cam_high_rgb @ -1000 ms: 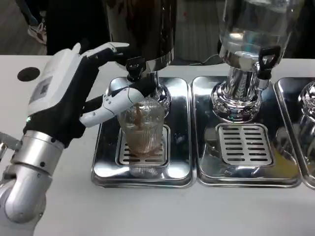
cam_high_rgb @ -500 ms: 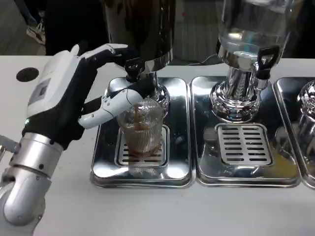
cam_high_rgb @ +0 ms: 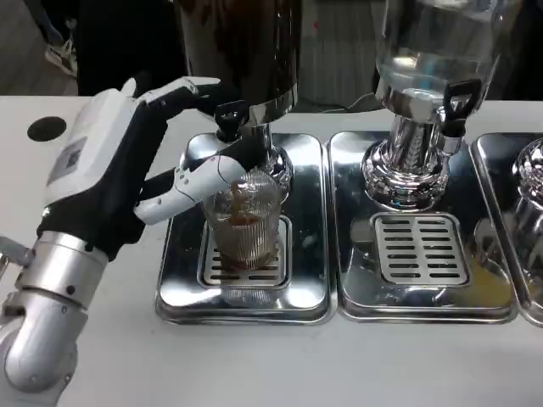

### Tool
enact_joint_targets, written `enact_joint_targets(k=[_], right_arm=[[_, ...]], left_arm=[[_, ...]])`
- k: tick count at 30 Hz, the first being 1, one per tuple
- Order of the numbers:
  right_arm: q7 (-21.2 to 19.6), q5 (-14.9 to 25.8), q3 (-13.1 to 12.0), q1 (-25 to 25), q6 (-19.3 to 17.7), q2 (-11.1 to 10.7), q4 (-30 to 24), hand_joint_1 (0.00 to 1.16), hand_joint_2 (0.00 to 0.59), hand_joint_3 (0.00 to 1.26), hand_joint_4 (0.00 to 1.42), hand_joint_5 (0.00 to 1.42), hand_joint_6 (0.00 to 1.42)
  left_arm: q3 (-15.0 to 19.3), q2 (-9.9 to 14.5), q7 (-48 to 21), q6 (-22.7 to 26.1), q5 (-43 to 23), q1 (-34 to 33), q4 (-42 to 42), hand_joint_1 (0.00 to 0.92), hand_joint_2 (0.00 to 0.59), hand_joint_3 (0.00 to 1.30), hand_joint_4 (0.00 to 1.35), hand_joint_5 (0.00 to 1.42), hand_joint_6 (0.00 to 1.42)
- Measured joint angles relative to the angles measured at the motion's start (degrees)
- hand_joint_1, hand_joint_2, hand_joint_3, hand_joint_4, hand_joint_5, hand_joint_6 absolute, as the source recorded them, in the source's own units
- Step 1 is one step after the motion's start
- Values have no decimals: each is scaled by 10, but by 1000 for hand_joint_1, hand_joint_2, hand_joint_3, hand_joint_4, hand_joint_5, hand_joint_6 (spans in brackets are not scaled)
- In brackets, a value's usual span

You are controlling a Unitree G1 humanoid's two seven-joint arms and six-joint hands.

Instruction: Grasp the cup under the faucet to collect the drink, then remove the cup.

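Our left hand is at the black faucet handle above the cup, so we read it as working the faucet rather than holding the cup. The cup stands on the slotted grate of the left drip tray, directly below the black faucet of the dark dispenser, and brown drink shows inside it. We judge this cup to be thin, clear, ribbed plastic: light, a bit springy, likely to buckle under a hard squeeze, and heavier as it fills. The ribs should help against slipping. The best hold looks like the upper wall, which we are not yet gripping, kept firm but gentle and upright when lifting clear of the faucet
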Motion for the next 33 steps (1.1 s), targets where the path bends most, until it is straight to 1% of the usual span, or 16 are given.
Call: enact_joint_targets(k=[25, 33], right_arm=[[0, 3, -1, 4, -10, 0, 0, 693, 517, 400, 408, 302, 203], [0, 8, 0, 5, -11, 1, 0, 693, 517, 400, 408, 310, 203]], left_arm=[[1, -2, 0, 0, 0, 8, -9, 0, 66, 377, 402, 219, 0], [6, -2, 0, 0, -2, 34, -32, 0, 67, 370, 389, 219, 0]])
